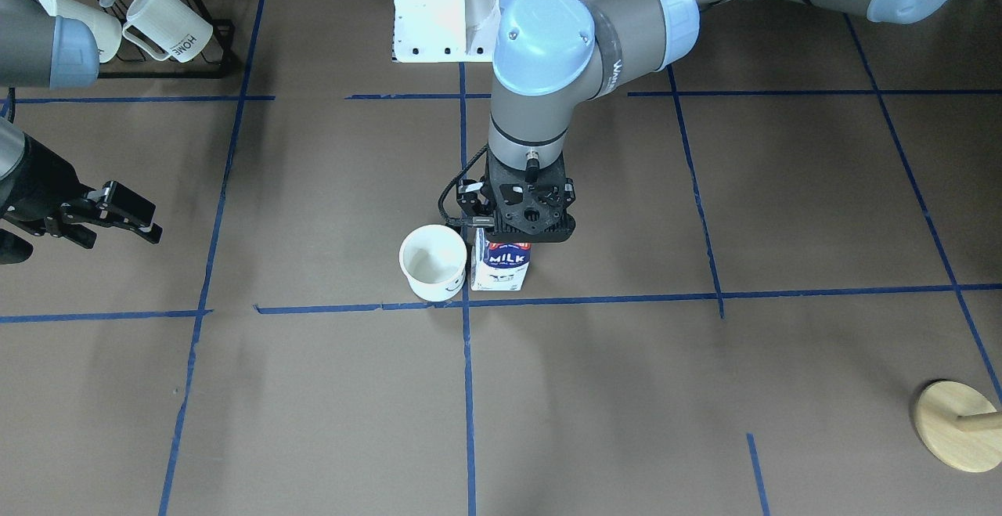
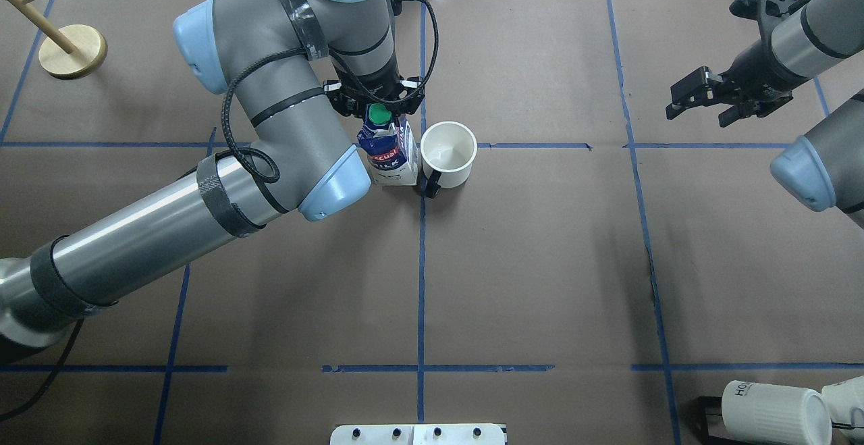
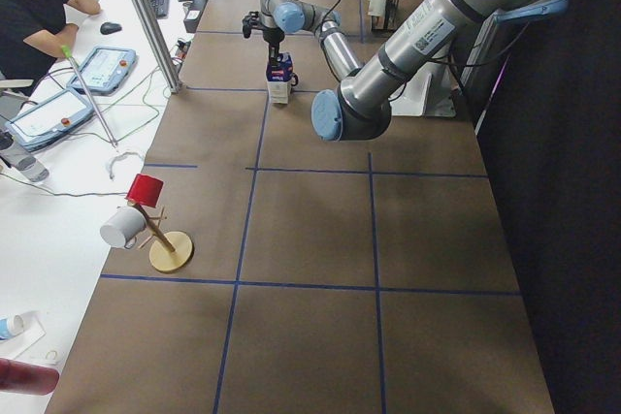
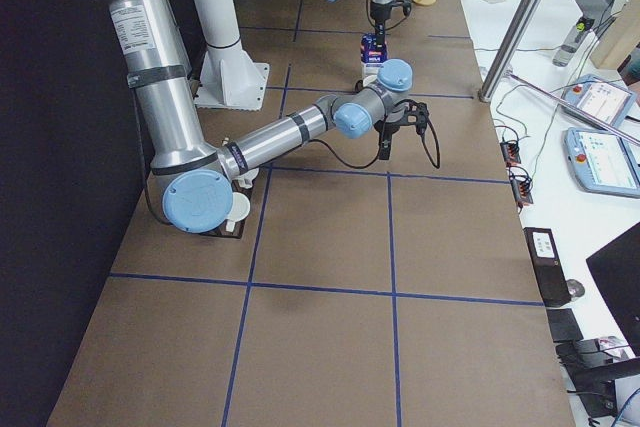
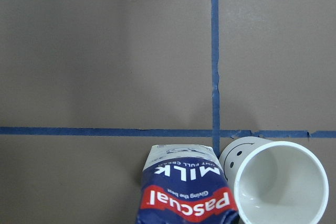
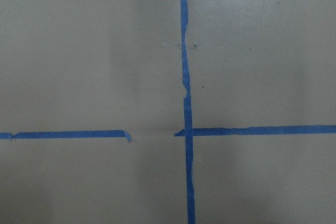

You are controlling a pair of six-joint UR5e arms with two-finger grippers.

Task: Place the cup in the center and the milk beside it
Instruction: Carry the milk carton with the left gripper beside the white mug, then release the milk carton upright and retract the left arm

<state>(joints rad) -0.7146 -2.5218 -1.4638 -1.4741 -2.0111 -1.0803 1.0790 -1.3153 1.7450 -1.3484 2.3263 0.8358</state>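
Observation:
The cup (image 1: 433, 261) is a smooth white mug with a smiley face and stands upright at the table's central tape crossing; it also shows in the overhead view (image 2: 448, 154) and the left wrist view (image 5: 278, 182). The milk (image 1: 501, 265), a blue and white carton with a green cap, stands upright right beside it, nearly touching (image 2: 390, 154) (image 5: 184, 192). My left gripper (image 1: 523, 218) is straight down over the carton's top and is partly open, still opening. My right gripper (image 1: 117, 226) is open and empty, hovering far off to the side (image 2: 698, 111).
A black rack (image 1: 211, 50) with ribbed "HOME" mugs (image 1: 168, 27) stands at the robot-side corner on my right. A wooden mug stand (image 1: 955, 426) is at the far corner on my left. The white robot base (image 1: 446, 7) sits behind the centre.

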